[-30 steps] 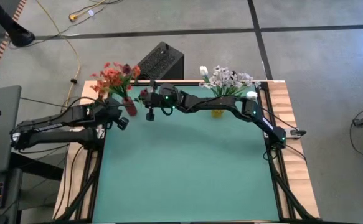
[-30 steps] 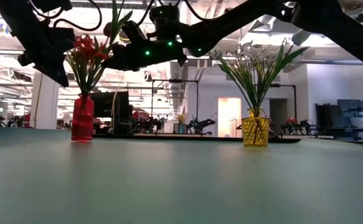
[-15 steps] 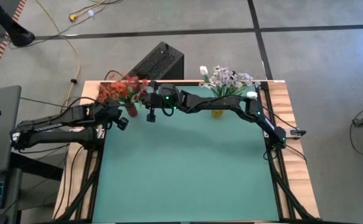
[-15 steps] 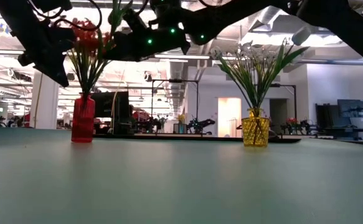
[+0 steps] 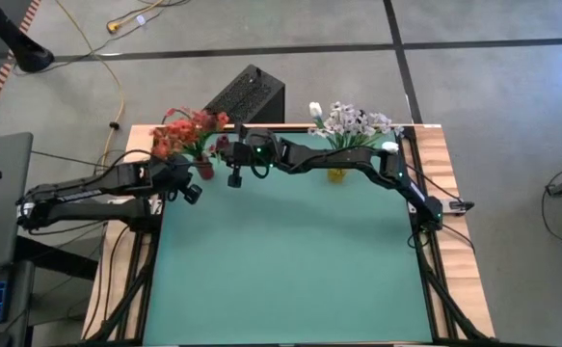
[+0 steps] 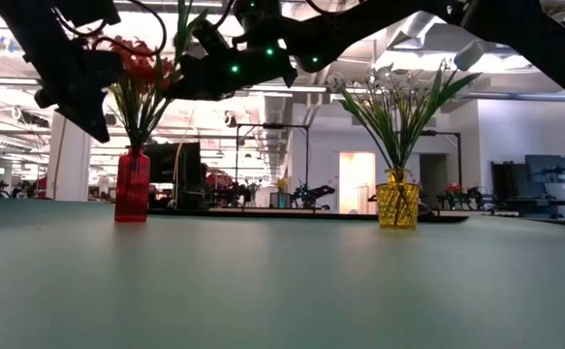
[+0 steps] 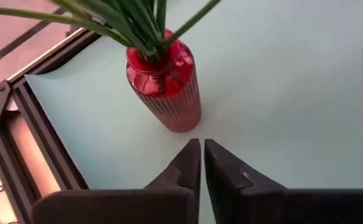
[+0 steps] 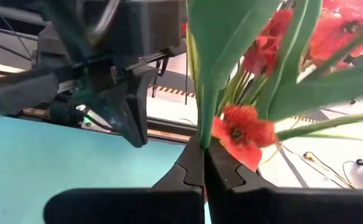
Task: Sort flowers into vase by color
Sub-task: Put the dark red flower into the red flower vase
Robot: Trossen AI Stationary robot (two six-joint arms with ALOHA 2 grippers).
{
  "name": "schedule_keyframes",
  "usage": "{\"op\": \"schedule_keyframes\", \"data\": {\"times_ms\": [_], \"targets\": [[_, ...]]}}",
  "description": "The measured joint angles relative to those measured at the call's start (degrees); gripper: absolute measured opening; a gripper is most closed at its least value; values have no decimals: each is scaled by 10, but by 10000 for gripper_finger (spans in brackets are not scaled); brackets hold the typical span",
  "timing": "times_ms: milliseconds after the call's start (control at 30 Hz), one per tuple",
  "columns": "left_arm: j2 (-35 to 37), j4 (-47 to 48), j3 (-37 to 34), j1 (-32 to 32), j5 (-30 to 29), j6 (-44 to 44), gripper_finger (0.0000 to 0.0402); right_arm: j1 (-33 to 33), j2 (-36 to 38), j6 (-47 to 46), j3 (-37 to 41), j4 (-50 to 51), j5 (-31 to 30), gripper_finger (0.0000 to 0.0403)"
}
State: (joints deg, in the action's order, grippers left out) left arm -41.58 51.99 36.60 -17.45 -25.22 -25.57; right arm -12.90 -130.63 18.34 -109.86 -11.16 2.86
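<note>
A red ribbed vase [image 7: 167, 87] stands on the green mat near the table's far left corner, with orange-red blossoms [image 5: 186, 132] on green stems in it; it also shows in the low view [image 6: 132, 186]. A yellow vase [image 6: 397, 200] with white blossoms [image 5: 353, 122] stands far right of centre. My right gripper [image 8: 204, 149] reaches across to the red bunch [image 5: 226, 147] and is shut on a green stem. My left gripper [image 7: 202, 148] is shut, hovering just near-left of the red vase [image 5: 188, 190]. My right gripper pinches a green stem [image 8: 205, 122] between its two fingertips, among the orange-red blossoms above the red vase. The stem runs on past the fingers into broad green leaves. Its lower end is hidden by the fingers.
A black box [image 5: 249, 96] sits beyond the table's far edge, behind the red vase. The mat's near and middle area [image 5: 290, 260] holds no objects. A metal frame rail [image 7: 41, 143] borders the mat beside the red vase.
My right gripper has risen a little while staying shut on the stem. The orange-red bunch has swung from leaning left toward the right gripper, and the red vase has shifted slightly on the mat.
</note>
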Motion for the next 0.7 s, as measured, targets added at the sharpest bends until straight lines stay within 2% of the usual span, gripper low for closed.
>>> {"op": "schedule_keyframes", "data": {"times_ms": [167,300,467,567,700], "targets": [[-31,0,0,0,-5,-2,82,0,0,0,0,0,0,21],[-33,0,0,0,-6,-9,154,0,0,1,0,0,0,21],[-33,-24,-23,16,-26,-57,241,-1,0,2,0,2,3,21],[-33,-49,-45,45,-89,-112,276,-1,0,10,0,8,3,21],[-33,-92,-93,104,-162,-163,291,-2,0,14,0,9,4,21]]}}
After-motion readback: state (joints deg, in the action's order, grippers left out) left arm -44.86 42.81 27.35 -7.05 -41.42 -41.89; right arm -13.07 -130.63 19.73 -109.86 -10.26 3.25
